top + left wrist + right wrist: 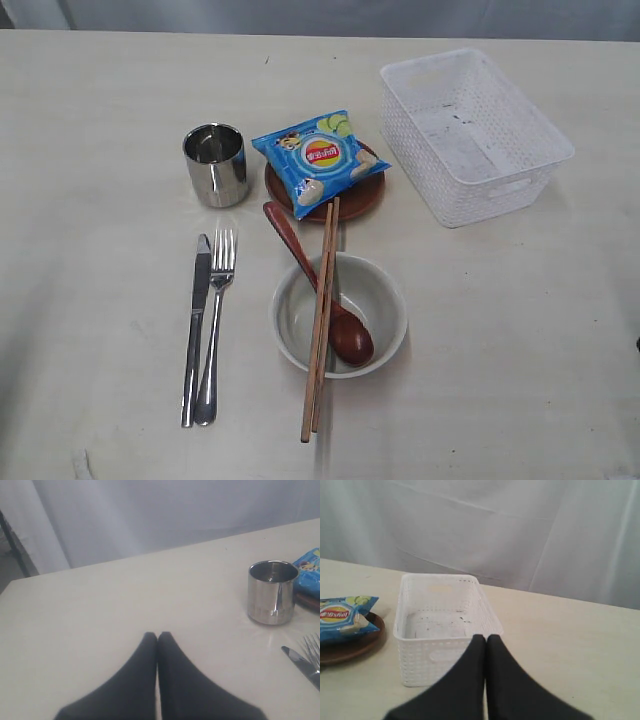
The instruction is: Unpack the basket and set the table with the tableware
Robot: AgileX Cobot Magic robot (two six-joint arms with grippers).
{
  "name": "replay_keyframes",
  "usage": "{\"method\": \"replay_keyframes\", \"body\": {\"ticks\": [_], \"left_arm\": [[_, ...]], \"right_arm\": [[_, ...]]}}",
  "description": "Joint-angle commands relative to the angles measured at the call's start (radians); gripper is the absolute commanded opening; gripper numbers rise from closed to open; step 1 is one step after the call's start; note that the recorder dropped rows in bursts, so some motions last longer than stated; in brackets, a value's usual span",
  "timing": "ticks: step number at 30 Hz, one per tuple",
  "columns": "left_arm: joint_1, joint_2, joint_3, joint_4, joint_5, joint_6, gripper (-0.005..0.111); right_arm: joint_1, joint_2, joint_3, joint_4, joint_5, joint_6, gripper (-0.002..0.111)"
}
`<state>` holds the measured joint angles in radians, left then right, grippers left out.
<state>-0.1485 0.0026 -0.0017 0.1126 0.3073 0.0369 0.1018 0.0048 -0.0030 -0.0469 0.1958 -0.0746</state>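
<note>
The white basket stands empty at the back right of the table. A steel cup stands left of the brown plate, which carries a blue chip bag. Knife and fork lie side by side. The grey-green bowl holds a red spoon, with chopsticks laid across it. Neither arm shows in the exterior view. My left gripper is shut and empty over bare table. My right gripper is shut and empty, well short of the basket.
A pale curtain hangs behind the table's far edge. A dark stand leg shows past the table corner in the left wrist view.
</note>
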Motion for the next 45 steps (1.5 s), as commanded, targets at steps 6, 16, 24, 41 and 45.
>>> {"method": "replay_keyframes", "body": {"ticks": [6,16,24,41,45], "left_arm": [[0.005,-0.003,0.002,-0.005,-0.008,-0.003,0.0],[0.005,-0.003,0.002,-0.013,-0.008,-0.003,0.0],[0.005,-0.003,0.002,-0.013,-0.008,-0.003,0.0],[0.005,-0.003,0.002,-0.013,-0.008,-0.003,0.0],[0.005,-0.003,0.002,-0.013,-0.008,-0.003,0.0]], "right_arm": [[-0.064,-0.005,0.003,-0.028,0.127,-0.031,0.0],[-0.015,-0.005,0.003,-0.03,0.133,-0.015,0.0],[-0.015,-0.005,0.003,-0.03,0.133,-0.015,0.0],[-0.023,-0.005,0.003,-0.03,0.132,0.003,0.0],[-0.023,-0.005,0.003,-0.03,0.132,0.003,0.0]]}}
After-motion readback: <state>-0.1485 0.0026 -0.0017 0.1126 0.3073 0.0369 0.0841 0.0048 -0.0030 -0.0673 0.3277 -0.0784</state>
